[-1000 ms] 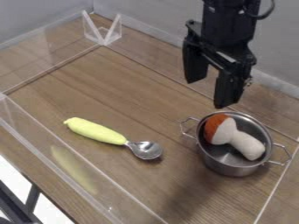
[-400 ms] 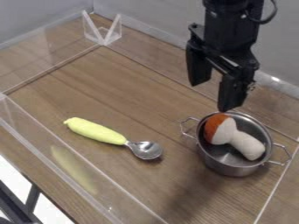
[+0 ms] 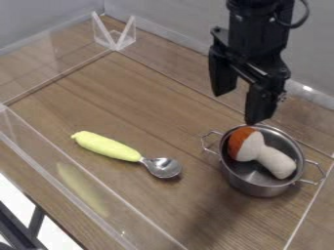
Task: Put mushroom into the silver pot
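In the camera view the mushroom (image 3: pixel 260 154) lies on its side inside the silver pot (image 3: pixel 263 165), near the table's (image 3: pixel 117 98) right edge. The gripper (image 3: pixel 247 88) hangs above the pot's rim, jaws apart and empty. Lifting straight up would clear the pot handles best.

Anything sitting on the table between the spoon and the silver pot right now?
No. In the camera view, only bare wood table separates the spoon from the silver pot. The mushroom lies inside the pot, not between them.
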You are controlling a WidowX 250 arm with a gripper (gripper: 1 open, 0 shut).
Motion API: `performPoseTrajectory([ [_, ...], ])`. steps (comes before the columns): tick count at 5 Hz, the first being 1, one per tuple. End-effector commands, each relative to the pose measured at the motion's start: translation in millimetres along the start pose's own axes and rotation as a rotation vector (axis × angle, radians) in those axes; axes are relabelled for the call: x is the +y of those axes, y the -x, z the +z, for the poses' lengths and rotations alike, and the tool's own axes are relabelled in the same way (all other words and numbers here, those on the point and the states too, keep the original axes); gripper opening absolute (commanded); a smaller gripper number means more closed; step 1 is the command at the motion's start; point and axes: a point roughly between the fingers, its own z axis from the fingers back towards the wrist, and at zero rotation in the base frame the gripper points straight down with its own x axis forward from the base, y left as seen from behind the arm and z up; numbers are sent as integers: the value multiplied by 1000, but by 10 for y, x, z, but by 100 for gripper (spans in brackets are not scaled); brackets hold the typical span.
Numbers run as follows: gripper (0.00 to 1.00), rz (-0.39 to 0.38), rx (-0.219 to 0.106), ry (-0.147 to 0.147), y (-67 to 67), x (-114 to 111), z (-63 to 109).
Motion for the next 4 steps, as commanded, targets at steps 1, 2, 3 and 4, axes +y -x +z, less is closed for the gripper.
performPoseTrajectory([
  [1, 100, 6, -21, -2, -38, -8, 28],
  [2, 100, 17, -22, -4, -49, 5, 17],
  [3, 100, 12, -18, 2, -67, -18, -84],
  [4, 100, 6, -16, 10, -71, -49, -204],
])
